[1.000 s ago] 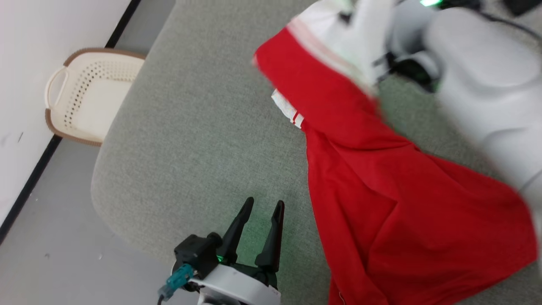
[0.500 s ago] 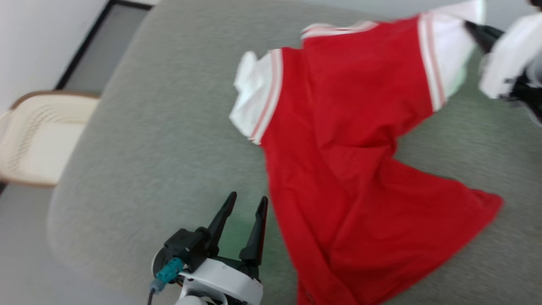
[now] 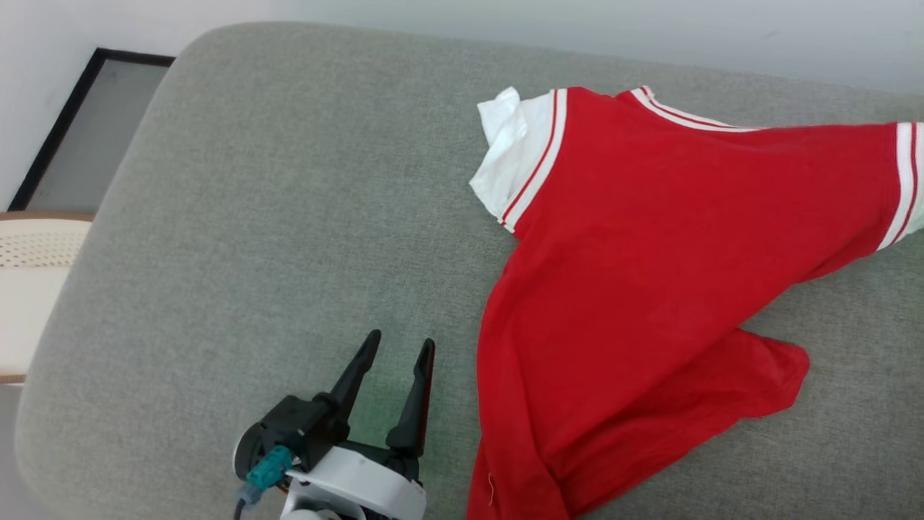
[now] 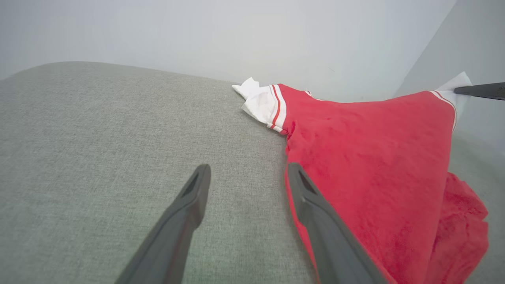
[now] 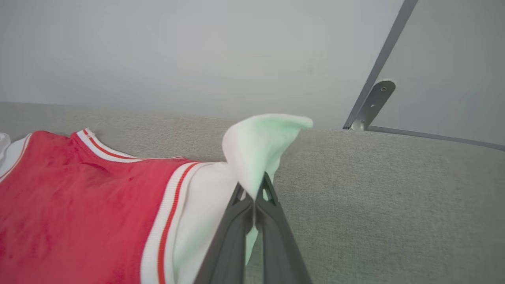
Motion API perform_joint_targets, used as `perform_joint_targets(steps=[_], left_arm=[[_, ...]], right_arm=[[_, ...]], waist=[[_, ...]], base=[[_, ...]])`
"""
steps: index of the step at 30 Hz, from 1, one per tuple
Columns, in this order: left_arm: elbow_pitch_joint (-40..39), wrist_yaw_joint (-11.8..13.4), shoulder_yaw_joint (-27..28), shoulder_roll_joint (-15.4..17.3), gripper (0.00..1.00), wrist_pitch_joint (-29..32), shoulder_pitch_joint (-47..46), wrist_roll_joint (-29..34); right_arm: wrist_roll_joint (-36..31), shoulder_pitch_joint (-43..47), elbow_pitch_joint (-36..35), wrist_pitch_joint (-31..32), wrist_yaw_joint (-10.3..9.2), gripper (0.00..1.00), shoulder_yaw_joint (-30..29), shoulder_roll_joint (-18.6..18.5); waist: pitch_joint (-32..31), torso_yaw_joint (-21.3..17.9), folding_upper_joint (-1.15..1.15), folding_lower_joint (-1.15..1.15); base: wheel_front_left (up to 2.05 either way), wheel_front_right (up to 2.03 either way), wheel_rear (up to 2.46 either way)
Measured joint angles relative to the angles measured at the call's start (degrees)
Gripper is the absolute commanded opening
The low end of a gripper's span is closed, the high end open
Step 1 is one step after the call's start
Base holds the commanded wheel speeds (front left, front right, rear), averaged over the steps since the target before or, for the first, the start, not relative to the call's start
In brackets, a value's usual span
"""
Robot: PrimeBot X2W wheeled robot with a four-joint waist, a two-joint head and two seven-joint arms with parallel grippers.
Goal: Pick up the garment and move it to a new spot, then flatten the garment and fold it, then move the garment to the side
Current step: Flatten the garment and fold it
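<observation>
The garment (image 3: 650,253), a red T-shirt with white striped sleeves, lies spread on the right half of the grey cushion (image 3: 274,217), its right sleeve stretched toward the view's right edge. My right gripper (image 5: 253,185) is shut on that white sleeve (image 5: 256,146), pinching its cloth above the cushion. The sleeve's tip folds over the fingertips. My left gripper (image 3: 398,345) is open with nothing between its fingers, well above the cushion just left of the shirt's hem. In the left wrist view its right finger (image 4: 311,197) sits at the edge of the red cloth (image 4: 375,157).
A cream perforated laundry basket (image 3: 29,274) stands on the floor past the cushion's left edge. A pale wall runs behind the cushion. A grey metal bracket (image 5: 373,104) is fixed to the wall at the right. The cushion's left half is bare fabric.
The camera has swung, shifting the whole picture. My right gripper has pulled the sleeve out to the right, and the shirt went from hanging bunched to stretched out on the cushion. The left gripper stays open.
</observation>
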Motion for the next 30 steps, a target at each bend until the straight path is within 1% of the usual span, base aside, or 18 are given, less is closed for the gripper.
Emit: perform_joint_targets(steps=[3,6,10,14,17,19,23,26,27,28,29,30], left_arm=[[-0.56,0.19,-0.25,0.20,1.00,0.35,0.02,0.02],[-0.99,0.21,-0.69,0.20,1.00,0.66,-0.07,0.10],[-1.44,0.16,-1.20,0.27,1.00,0.89,-0.69,0.14],[-1.54,0.15,-1.36,0.34,1.00,0.90,-1.65,0.16],[-1.40,0.16,-1.42,0.36,1.00,0.89,-2.15,0.16],[-1.31,0.16,-1.46,0.37,1.00,0.87,-2.60,0.16],[-1.16,0.21,-1.40,0.75,1.00,0.81,-2.75,0.16],[-1.15,0.32,-1.37,1.00,1.00,0.82,-2.80,0.16],[-1.15,0.37,-1.43,0.99,1.00,0.82,-2.88,0.16],[-1.15,0.49,-1.48,0.99,1.00,0.85,-3.00,0.16],[-1.15,0.57,-1.47,1.02,1.00,0.88,-3.11,0.16],[-1.15,0.58,-1.46,1.09,1.00,0.89,-3.21,0.16]], right_arm=[[-0.64,1.41,1.88,0.35,0.00,0.00,-0.90,0.32],[-1.55,2.16,5.19,0.29,0.00,0.00,-1.71,1.23],[-3.79,1.98,9.96,0.58,0.00,0.00,-1.92,3.80],[-5.75,0.13,13.91,-0.67,0.00,0.00,-1.93,6.41],[-7.14,-0.84,15.72,-1.83,0.01,0.00,-2.01,7.66],[-7.81,-0.88,16.60,-2.57,0.01,0.00,-2.03,7.73],[-8.28,-1.54,17.34,-6.16,0.01,0.00,-3.26,8.15],[-8.81,-1.67,17.60,-6.90,0.01,0.00,-3.59,8.94],[-8.83,-1.74,17.67,-6.90,0.01,0.13,-3.78,9.15],[-9.06,-1.83,17.71,-7.20,0.01,0.47,-3.97,9.35],[-9.50,-1.96,17.74,-7.78,0.01,1.00,-4.20,9.67],[-9.62,-2.01,17.74,-8.08,0.01,1.00,-4.47,10.06]], waist=[[-0.14,-0.40,0.00,0.00],[0.28,-0.49,0.00,0.00],[1.43,-0.51,0.00,0.00],[2.95,-0.42,0.00,0.00],[3.89,-0.31,0.00,0.00],[4.27,-0.20,0.00,0.00],[4.48,-0.18,0.00,0.00],[4.54,-0.54,0.00,0.00],[4.56,-0.66,0.00,0.00],[4.57,-0.78,0.00,0.00],[4.56,-0.92,0.00,0.00],[4.50,-1.07,0.00,0.00]], base=[[0.00,0.00,0.00],[0.00,0.00,0.00],[0.00,0.00,0.00],[0.00,0.00,0.00],[0.00,0.00,0.00],[0.00,0.00,0.00],[0.00,0.00,0.00],[0.00,0.00,0.00],[0.00,0.00,0.00],[0.00,0.00,0.00],[0.00,0.00,0.00],[0.00,0.00,0.00]])
